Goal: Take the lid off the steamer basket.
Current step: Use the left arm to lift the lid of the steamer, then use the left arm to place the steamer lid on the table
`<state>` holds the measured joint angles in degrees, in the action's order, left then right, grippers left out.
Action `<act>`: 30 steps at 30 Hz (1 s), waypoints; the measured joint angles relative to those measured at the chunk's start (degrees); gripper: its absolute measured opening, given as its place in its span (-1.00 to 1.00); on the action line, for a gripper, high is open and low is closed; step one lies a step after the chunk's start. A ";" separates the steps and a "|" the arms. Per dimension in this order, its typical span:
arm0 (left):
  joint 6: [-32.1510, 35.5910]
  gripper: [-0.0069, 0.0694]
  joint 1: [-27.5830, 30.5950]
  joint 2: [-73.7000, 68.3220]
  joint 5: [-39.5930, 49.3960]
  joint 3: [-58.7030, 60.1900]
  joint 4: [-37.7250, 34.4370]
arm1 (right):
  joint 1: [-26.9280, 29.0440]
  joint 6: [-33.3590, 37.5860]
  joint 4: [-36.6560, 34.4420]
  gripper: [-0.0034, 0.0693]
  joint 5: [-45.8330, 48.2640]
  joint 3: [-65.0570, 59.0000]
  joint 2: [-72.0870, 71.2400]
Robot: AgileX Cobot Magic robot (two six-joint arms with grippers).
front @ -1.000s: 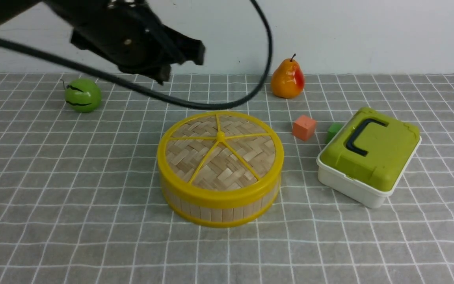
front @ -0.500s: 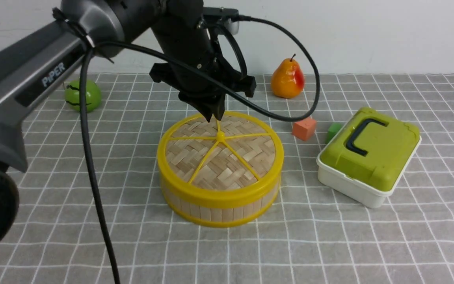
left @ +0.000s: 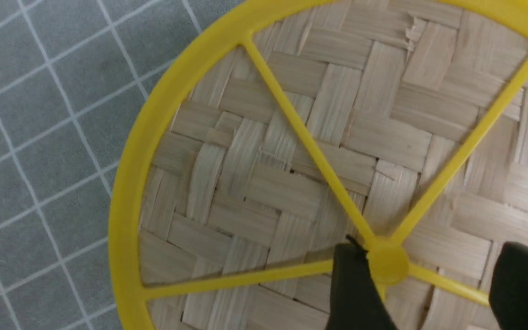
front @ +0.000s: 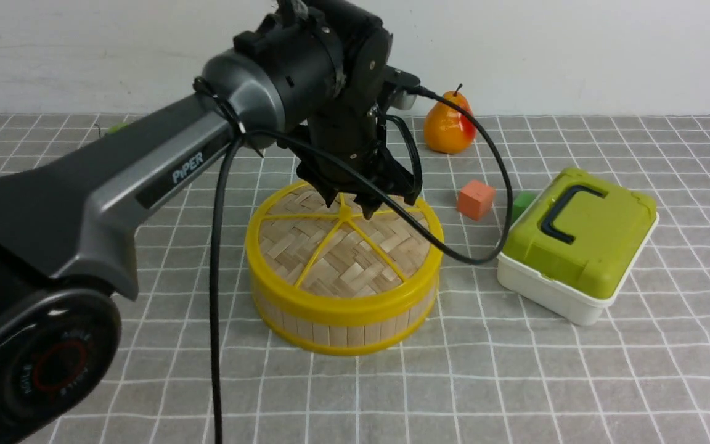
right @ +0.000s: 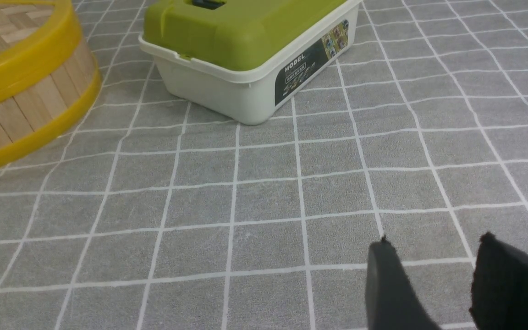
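1. Lid (front: pixel 346 243), woven bamboo under yellow spokes: sits flat on steamer basket (front: pixel 342 327), closing it fully, at centre of grey checked cloth (front: pixel 515 382).
2. Left gripper (front: pixel 349 208): hangs just above central knob (left: pixel 387 265), pointing down; fingers (left: pixel 353 284) parted wide, one just beside the knob, the other well apart on its far side, gripping nothing.
3. Orange cube (front: pixel 476 199) and green cube (front: pixel 522 203): at 2 o'clock from the basket; pear (front: pixel 449 123) at 1 o'clock, farther off.
4. White box with green lid (front: pixel 577 240): at 3 o'clock, near the basket, not touching.
5. Right gripper (right: pixel 436 243): over bare cloth, fingers apart, empty.
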<state>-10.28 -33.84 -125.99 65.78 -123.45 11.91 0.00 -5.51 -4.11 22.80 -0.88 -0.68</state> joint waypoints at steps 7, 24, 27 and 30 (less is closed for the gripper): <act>-1.34 0.13 0.05 -2.03 0.18 -0.05 1.20 | 0.00 0.00 0.00 -0.24 0.00 0.00 0.00; -1.65 -0.53 0.04 -2.57 2.77 -4.54 1.62 | 0.00 0.00 0.00 -0.24 0.00 0.00 0.00; -1.65 -0.53 0.04 -1.44 5.30 -8.77 1.67 | 0.00 0.00 0.00 -0.24 0.00 0.00 0.00; -1.65 -0.53 0.07 1.53 5.47 -12.62 2.35 | 0.00 0.00 0.00 -0.24 0.00 0.00 0.00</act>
<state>-11.93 -33.77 -124.46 71.25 -136.08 14.26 0.00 -5.51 -4.11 22.80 -0.88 -0.68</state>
